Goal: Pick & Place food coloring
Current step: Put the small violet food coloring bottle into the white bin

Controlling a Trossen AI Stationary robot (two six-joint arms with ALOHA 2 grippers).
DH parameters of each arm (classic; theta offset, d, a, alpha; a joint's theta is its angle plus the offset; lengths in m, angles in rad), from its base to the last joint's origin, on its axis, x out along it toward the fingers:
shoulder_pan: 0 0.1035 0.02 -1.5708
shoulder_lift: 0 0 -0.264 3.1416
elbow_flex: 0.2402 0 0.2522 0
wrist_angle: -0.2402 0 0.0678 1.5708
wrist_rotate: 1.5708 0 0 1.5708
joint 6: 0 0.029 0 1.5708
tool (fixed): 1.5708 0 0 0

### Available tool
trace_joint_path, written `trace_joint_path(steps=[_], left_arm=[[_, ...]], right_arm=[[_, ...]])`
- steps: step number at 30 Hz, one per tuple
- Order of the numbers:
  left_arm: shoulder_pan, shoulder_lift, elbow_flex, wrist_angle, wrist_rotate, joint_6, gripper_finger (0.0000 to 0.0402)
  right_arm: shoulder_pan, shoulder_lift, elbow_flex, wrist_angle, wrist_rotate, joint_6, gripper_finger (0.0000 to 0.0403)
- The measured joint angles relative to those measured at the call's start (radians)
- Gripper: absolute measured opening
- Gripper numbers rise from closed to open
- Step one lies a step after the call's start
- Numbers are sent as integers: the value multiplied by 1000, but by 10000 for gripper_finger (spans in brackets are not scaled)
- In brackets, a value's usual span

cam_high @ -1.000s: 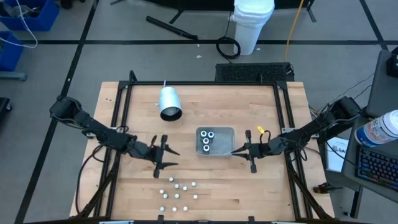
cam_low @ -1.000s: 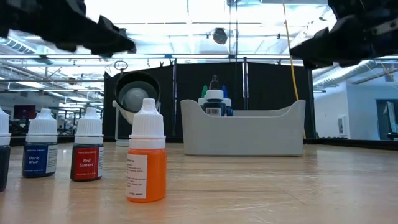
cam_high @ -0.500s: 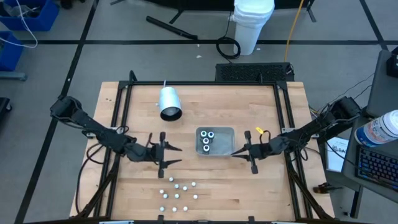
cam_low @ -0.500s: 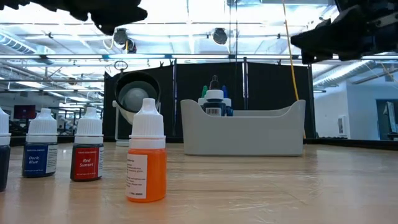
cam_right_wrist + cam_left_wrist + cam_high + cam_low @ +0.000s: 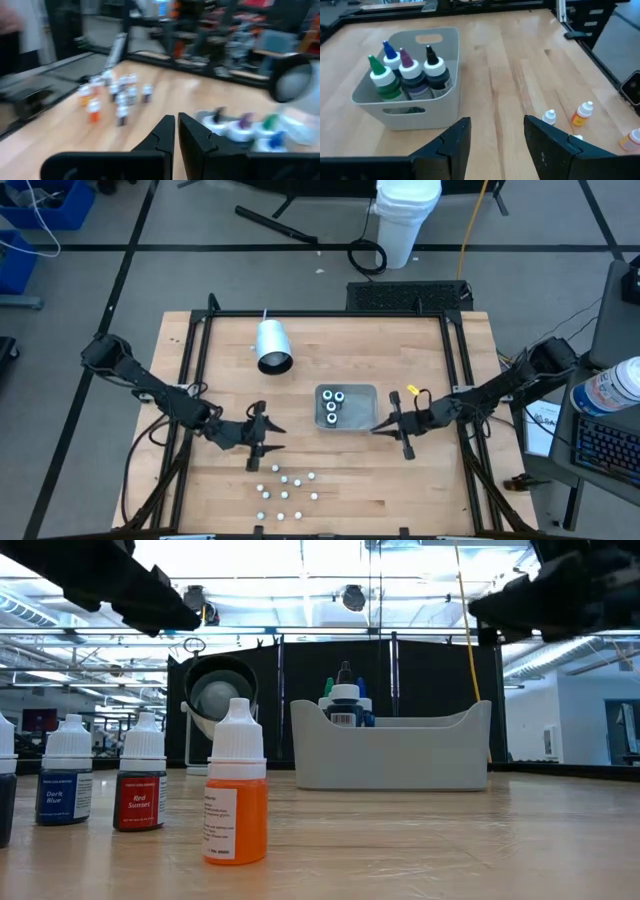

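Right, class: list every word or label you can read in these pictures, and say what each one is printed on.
"Dark Blue": label of the blue bottle.
"Red Sunset": label of the red bottle.
Orange bottle: label print too small to read.
Bottle in the grey tray: label unreadable.
Nothing else legible.

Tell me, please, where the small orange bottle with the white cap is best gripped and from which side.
Grip the small orange bottle with the white cap across its straight orange body below the cap, probably coming down from above. It stands upright on the wooden table, apart from the dark blue bottle and red bottle, and its cap tapers. The open left hand is nearest.
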Motion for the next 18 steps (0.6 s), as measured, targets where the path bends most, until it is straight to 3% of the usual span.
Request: trace_joint_path(steps=[9, 16, 18], left_arm=[[-1, 0, 0, -12, -1, 126, 189], [-80, 0, 30, -44, 11, -9, 189], [-112, -1, 56, -133, -16, -25, 189]], right_arm=[[-1, 98, 0, 136, -20, -139, 15], [-1, 97, 0, 144, -19, -112, 15], [-1, 97, 0, 128, -19, -90, 15]])
